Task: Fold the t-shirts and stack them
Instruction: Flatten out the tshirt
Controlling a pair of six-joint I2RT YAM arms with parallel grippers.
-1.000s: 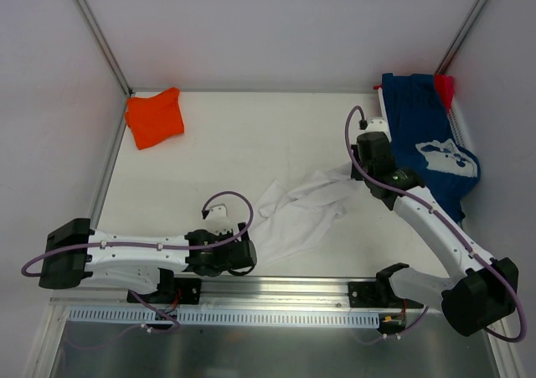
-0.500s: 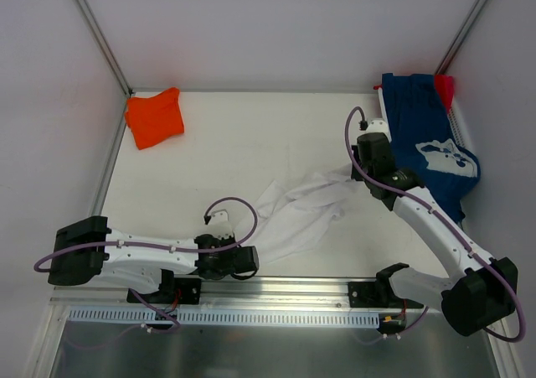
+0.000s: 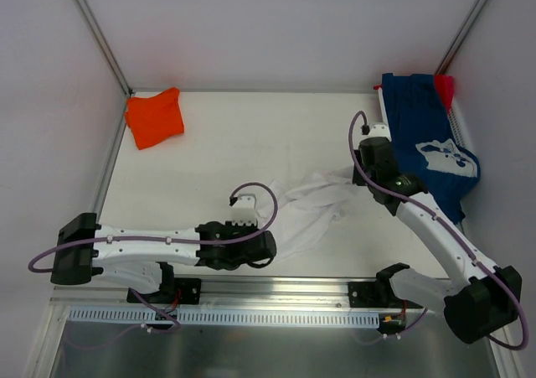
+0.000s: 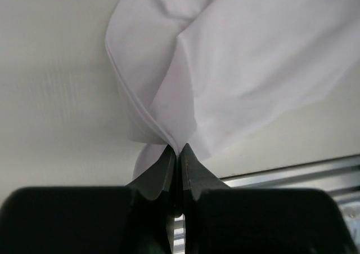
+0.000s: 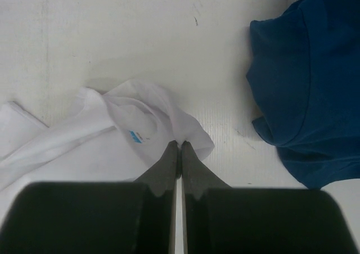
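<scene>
The plain white cotton t-shirt (image 3: 311, 211) lies crumpled and partly twisted near the middle of the table, toward its near edge, and it is held at two ends. The left gripper (image 4: 179, 148) has its jaws pressed tight on a bunched fold at the shirt's near-left hem. The right gripper (image 5: 180, 145) is likewise closed, on a small tuck of cloth at the far-right end, close to the neck label. Both pinches look thin, so a quick pull to spread the shirt could tug the fabric free. The twist between the two holds could also leave the shirt rolled rather than flat. The right arm works just beside the navy blue t-shirt with white print (image 3: 425, 140), which drapes at the table's right edge and might be snagged or nudged off. A small red shirt (image 3: 445, 85) peeks out behind it, and the bright orange shirt (image 3: 155, 118) sits folded well apart in the far-left corner. The matte white tabletop (image 3: 243, 139) is bordered by a silver metal rail (image 3: 285, 287) along the near side, with pale walls around.
</scene>
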